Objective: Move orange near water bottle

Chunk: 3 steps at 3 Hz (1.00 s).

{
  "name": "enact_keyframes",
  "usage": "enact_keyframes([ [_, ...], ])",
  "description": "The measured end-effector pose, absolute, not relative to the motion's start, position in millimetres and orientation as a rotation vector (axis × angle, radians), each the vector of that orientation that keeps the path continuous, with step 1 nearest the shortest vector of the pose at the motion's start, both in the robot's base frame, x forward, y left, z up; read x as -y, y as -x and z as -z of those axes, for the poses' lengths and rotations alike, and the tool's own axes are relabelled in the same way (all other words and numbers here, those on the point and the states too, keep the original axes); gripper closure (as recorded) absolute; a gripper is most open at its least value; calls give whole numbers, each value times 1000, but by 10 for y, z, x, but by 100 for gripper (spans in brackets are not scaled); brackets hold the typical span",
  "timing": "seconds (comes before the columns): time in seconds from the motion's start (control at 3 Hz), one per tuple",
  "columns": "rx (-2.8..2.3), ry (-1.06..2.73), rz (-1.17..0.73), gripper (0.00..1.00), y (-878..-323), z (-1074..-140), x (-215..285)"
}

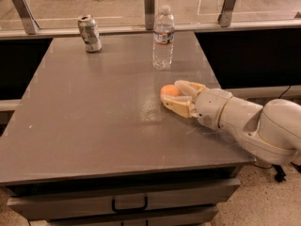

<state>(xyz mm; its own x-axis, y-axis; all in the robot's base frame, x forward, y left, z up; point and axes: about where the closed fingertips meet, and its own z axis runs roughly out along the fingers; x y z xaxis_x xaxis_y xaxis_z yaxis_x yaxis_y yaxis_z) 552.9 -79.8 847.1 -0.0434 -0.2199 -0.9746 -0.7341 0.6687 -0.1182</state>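
On the right of the grey metal table [94,126], the cream two-finger gripper [170,96] reaches in from the right, clamped around the small round orange [169,90], seemingly just off the surface. Just beyond stands the tall clear plastic water bottle [163,36], apart from it. The silver drink can [90,33] sits far left.

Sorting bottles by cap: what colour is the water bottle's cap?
White cap on the water bottle, camera view; gripper grips the orange in front.

Cream pincer [171,93] around orange-skinned orange [168,89], grey table [94,112]
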Motion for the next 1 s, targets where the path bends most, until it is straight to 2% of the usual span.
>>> enact_keyframes([
  [1.0,-1611,715,-402,100,-6275,-8601,1447],
])
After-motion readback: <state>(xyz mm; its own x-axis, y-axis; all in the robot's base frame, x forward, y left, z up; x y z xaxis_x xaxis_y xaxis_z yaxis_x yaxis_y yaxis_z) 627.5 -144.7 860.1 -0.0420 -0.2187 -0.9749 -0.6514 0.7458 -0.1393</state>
